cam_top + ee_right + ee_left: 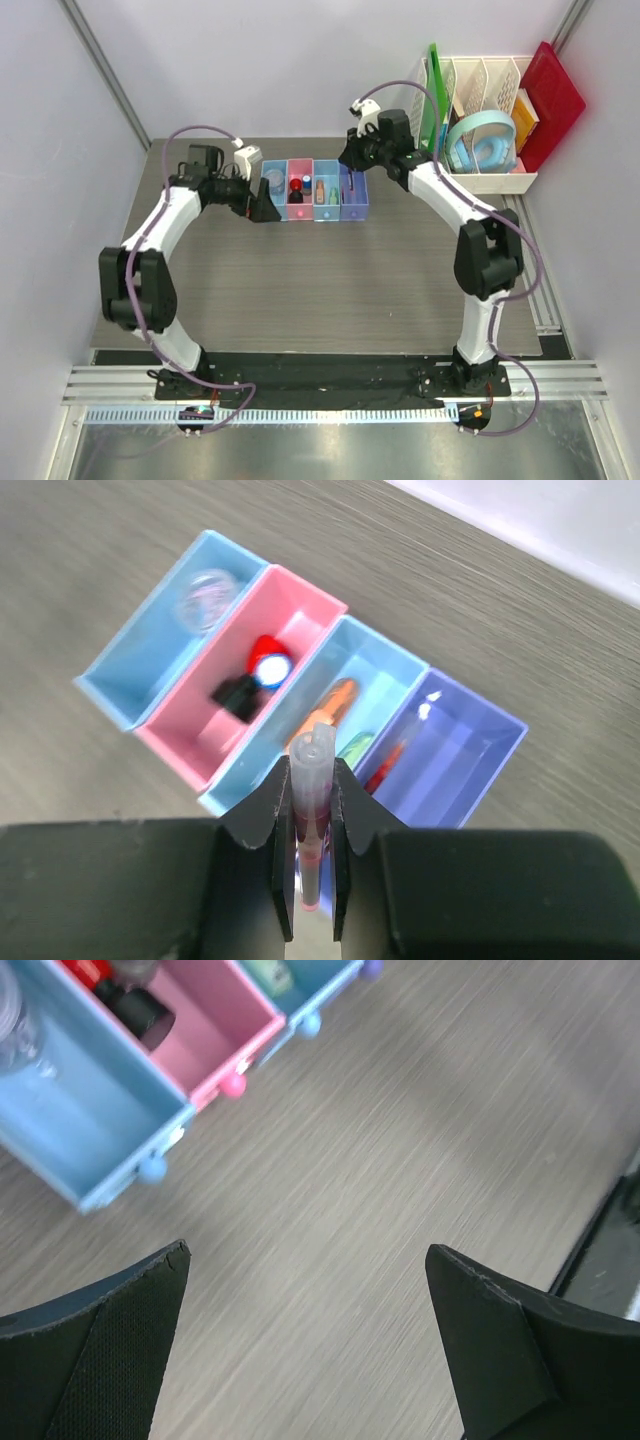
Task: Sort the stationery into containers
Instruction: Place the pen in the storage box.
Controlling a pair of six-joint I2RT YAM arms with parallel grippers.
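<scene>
A black base plate (320,372) lies along the near edge, and the grey wood-grain table (330,290) stretches away from it. The left gripper (308,1252) hangs well above bare tabletop just short of the row of four bins (300,217), jaws spread wide with nothing between them. Only the tips of its black fingers (110,1350) show in its wrist view, which also cuts the bins off at the upper left corner. The right gripper (312,770) hovers above the right part of the row, jaws drawn narrow onto a clear-barrelled pen (311,810) with a reddish core, held upright. The pen's lower end shows between the fingers, but the top view is too coarse to show it. The light-blue end bin (150,655) holds a blurred clear round piece (205,600). The pink bin (290,615) holds a small red-and-black piece beside a separate blue-topped one whose kind cannot be made out. The second light-blue bin (385,670) holds an orange bottle (335,700) and a light green bottle (355,745), both partly covered by the held pen and fingers. The purple-blue bin (470,750) holds a thin red pen (395,755). Farthest off, at the right back corner, stands a white slotted rack (490,80) with a light-blue ring (485,118), a green board (432,90) and a red board (555,95).
</scene>
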